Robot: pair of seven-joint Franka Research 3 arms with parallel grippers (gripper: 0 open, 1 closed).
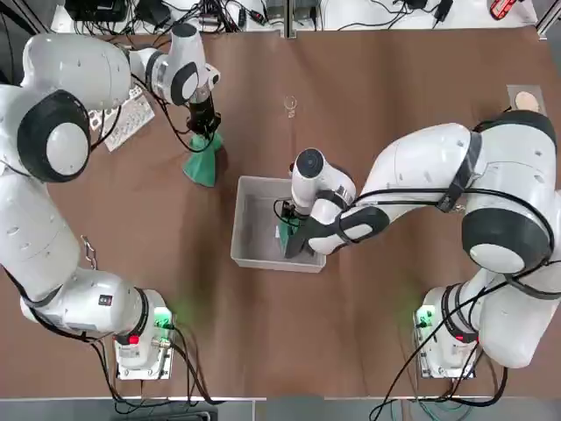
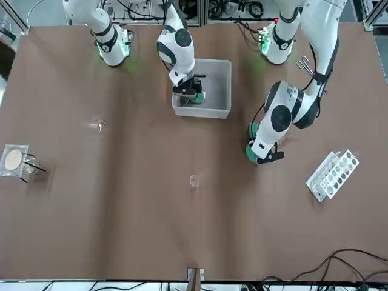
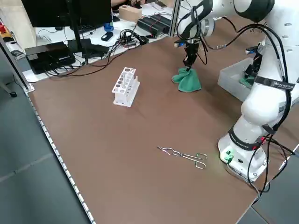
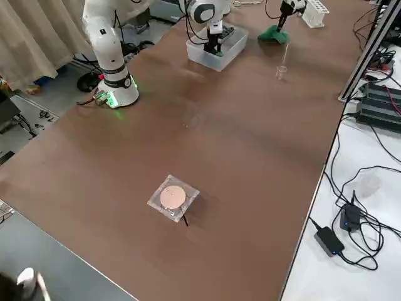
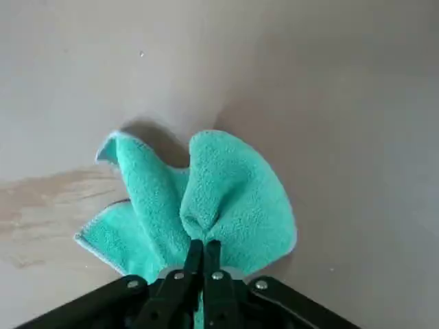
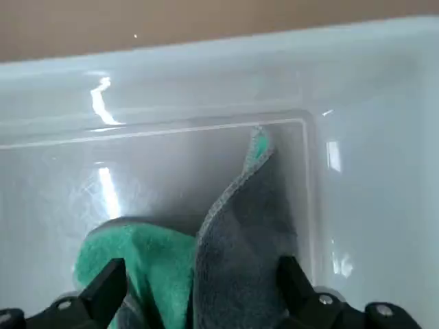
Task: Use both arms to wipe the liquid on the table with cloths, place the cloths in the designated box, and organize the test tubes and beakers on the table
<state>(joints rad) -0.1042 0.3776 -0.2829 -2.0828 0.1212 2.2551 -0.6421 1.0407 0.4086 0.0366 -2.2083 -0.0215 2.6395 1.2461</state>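
Over the box (image 1: 249, 254), the right gripper (image 6: 199, 301) spreads wide around a grey-green cloth (image 6: 240, 233); the left gripper (image 5: 204, 257) pinches the green cloth (image 5: 233, 199), creases clear only by wrist.

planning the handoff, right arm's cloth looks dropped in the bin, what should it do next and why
Probably close the right gripper on the cloth in the bin. Its fingers stand open and the grey-green cloth lies loose between them, while the left gripper holds the green cloth near the bin.
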